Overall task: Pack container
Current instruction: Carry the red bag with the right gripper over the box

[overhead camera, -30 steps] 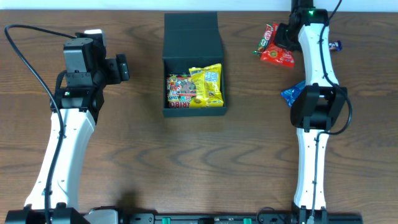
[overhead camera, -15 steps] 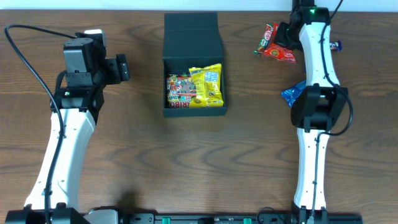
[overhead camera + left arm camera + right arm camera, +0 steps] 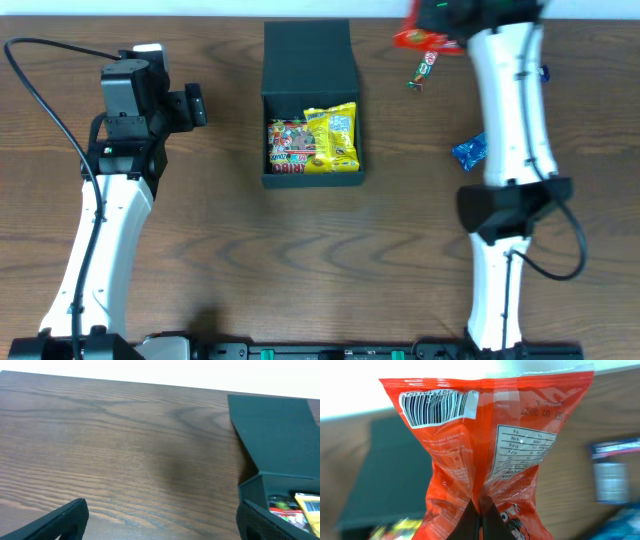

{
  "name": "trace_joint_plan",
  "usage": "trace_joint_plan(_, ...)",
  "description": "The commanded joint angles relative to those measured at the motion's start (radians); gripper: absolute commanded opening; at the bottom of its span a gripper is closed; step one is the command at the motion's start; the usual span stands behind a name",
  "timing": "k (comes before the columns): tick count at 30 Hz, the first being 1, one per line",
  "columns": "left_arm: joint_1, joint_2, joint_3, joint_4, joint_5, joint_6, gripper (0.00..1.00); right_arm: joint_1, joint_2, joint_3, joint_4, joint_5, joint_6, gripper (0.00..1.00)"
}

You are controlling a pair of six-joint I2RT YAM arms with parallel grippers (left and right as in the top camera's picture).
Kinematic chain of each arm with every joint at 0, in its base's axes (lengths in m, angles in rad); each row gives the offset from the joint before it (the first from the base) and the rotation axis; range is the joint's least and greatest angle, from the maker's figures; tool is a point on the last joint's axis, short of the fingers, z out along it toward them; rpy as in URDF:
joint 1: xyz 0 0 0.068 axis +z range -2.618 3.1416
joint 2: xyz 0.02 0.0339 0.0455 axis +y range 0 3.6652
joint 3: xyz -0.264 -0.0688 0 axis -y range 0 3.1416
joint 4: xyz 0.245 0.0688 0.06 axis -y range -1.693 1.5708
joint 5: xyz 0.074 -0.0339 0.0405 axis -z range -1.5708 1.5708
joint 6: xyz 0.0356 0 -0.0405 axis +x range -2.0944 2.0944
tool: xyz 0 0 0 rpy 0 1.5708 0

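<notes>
Orange snack packet [image 3: 485,445] pinched in closed right jaws, left jaws wide apart, empty, beside container [image 3: 309,100]

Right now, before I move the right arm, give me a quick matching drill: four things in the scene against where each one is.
Things:
1. red packet
2. yellow packet
3. blue packet
4. left claw

Places or states:
A. lying on the table beside the right arm
B. pinched in the shut right claw, up off the table
C. open and holding nothing, left of the box
D. inside the box

Pairs: 1-B, 2-D, 3-A, 4-C
</notes>
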Motion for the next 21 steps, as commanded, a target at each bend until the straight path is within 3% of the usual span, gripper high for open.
trace_joint_plan(1, 0.004, 0.009, -0.006, 0.004, -0.035, 0.016, 0.95, 0.105, 0.050, -0.005, -0.023, -0.042, 0.040, 0.01)
trace_joint_plan(10, 0.004, 0.009, -0.006, -0.006, -0.034, 0.015, 0.95, 0.308, 0.127, -0.006, -0.112, -0.049, 0.130, 0.01)
trace_joint_plan(21, 0.004, 0.009, -0.006, -0.011, -0.034, 0.015, 0.95, 0.398, 0.213, -0.007, -0.121, -0.106, 0.250, 0.01)
